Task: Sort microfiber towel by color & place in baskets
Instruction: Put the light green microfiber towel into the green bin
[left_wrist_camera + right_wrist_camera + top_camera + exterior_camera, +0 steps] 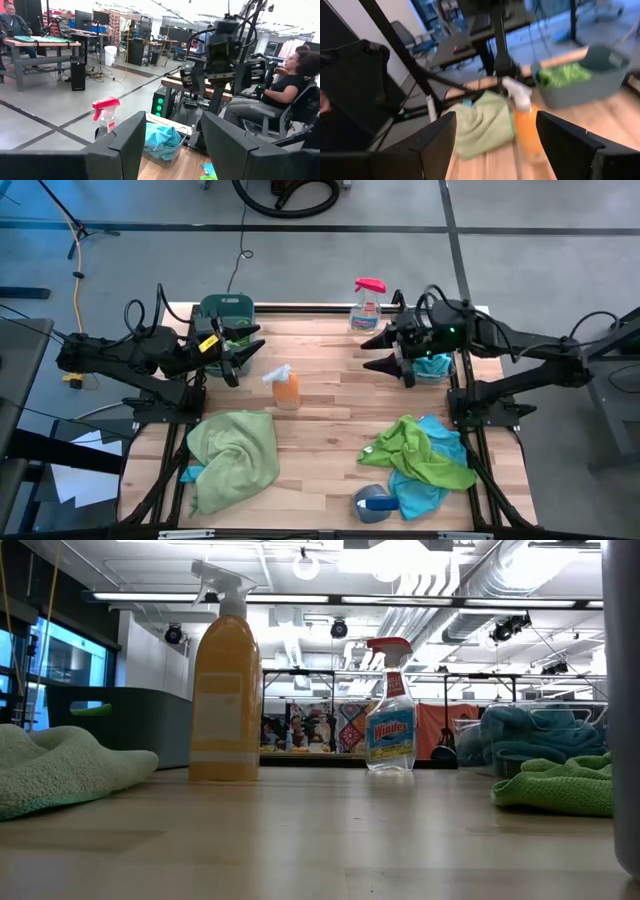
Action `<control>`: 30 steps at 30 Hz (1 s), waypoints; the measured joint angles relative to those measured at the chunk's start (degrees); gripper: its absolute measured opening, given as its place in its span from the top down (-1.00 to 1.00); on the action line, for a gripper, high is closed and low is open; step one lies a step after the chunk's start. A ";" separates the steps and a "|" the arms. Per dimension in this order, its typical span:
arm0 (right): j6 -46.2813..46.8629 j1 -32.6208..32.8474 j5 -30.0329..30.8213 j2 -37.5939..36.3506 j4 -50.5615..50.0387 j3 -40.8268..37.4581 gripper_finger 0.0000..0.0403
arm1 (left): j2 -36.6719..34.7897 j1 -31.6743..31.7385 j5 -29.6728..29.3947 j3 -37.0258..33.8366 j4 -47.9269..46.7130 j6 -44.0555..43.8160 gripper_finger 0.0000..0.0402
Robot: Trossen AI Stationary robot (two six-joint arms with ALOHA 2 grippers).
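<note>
Both end effectors, left (240, 352) and right (385, 350), are apart and empty, each beside its colour's basket: green tub (226, 315), clear tub (432, 366). Your towel piles (235, 452) wait lower frame.

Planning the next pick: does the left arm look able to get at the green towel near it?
Probably yes: the green towel lies uncovered on the left arm's side, and the left gripper hangs open above the table with nothing between.

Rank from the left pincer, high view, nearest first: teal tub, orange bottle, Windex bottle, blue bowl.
From the left pincer:
1. Teal tub, right beside it at the table's back edge.
2. Orange bottle, toward the table's middle.
3. Windex bottle, back edge, by the right arm.
4. Blue bowl, front edge, right side.
</note>
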 joint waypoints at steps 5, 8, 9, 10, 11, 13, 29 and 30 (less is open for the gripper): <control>-6.24 3.63 6.38 0.02 7.97 0.00 -0.34 | 0.00 0.01 0.17 0.00 0.04 1.32 0.10; -4.64 4.06 8.89 0.02 13.86 0.00 -0.34 | 0.00 0.00 0.17 0.00 0.05 2.93 0.10; -3.63 4.05 9.50 0.00 15.28 0.00 -0.34 | 0.00 0.00 0.17 0.00 0.07 2.93 0.10; -2.82 4.05 9.59 0.00 16.06 0.00 -0.34 | 0.00 0.00 0.17 0.00 0.06 2.93 0.10; -2.16 4.05 9.65 0.00 16.27 0.00 -0.34 | 0.00 0.02 0.17 0.00 0.04 2.95 0.10; -1.71 4.05 9.69 0.02 16.19 0.00 -0.34 | 0.00 0.00 0.17 0.00 0.07 2.97 0.10; -5.74 4.05 9.49 3.43 16.11 -0.02 -0.34 | -0.02 0.02 0.17 0.00 -1.20 3.00 0.10; -6.17 4.05 9.49 3.41 16.14 -0.02 -0.34 | -0.02 0.01 0.17 0.00 -1.22 3.02 0.10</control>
